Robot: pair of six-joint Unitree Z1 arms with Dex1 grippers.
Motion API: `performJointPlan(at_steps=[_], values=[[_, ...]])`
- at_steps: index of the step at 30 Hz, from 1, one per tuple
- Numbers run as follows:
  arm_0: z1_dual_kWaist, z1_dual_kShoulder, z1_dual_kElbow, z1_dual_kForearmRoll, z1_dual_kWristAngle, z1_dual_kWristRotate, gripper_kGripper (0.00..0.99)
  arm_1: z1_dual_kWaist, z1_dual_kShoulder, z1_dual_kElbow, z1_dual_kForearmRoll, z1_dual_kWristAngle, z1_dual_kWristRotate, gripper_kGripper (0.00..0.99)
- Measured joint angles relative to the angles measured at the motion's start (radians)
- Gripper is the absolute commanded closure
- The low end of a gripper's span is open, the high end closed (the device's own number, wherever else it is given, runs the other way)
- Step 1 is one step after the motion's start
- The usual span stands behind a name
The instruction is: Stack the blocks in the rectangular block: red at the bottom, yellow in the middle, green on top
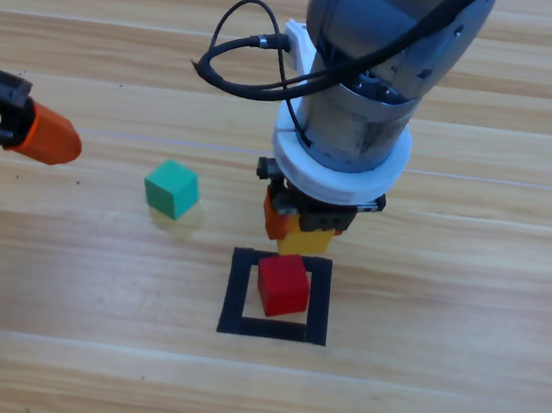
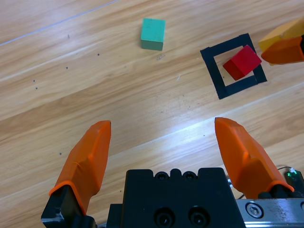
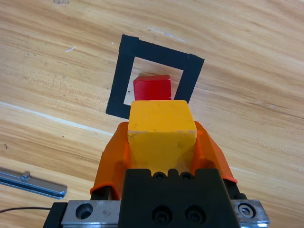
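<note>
The red cube point(image 1: 283, 284) point(image 3: 151, 88) point(image 2: 242, 62) lies inside the black tape outline point(image 1: 239, 293) point(image 3: 122, 61) point(image 2: 212, 67), turned a little against its sides. My right gripper point(image 1: 298, 231) point(image 3: 161, 137) hangs just behind the outline, shut on the yellow cube point(image 1: 306, 240) point(image 3: 161, 128) point(image 2: 280, 35), which is held above the table. The green cube point(image 1: 171, 190) point(image 2: 153, 33) rests on the wood to the left of the outline. At the left edge of the high view my left gripper point(image 1: 48, 135) point(image 2: 164, 156) waits, open with nothing between its jaws.
A black cable point(image 1: 235, 61) loops off the right arm behind the outline. A thin metal strip point(image 3: 31, 183) shows at the lower left of the right wrist view. Bare wood lies in front of the outline.
</note>
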Motion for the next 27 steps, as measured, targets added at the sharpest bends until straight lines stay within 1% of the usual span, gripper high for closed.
performJointPlan(at_steps=[5, 10, 22, 27], values=[[0.008, 0.000, 0.000, -0.001, 0.000, 0.000, 0.059, 0.000, 0.007, 0.000, 0.007, 0.015, -0.030, 0.837], [0.015, 0.005, 0.000, -0.001, -0.002, 0.000, 0.059, 0.003, 0.036, 0.000, 0.007, 0.059, -0.045, 0.837], [0.022, 0.020, 0.005, -0.009, -0.004, 0.000, 0.059, 0.006, 0.044, 0.000, 0.008, 0.059, -0.063, 0.837], [0.026, 0.022, 0.010, -0.015, -0.007, 0.000, 0.059, 0.006, 0.080, -0.003, 0.008, 0.058, -0.063, 0.837]])
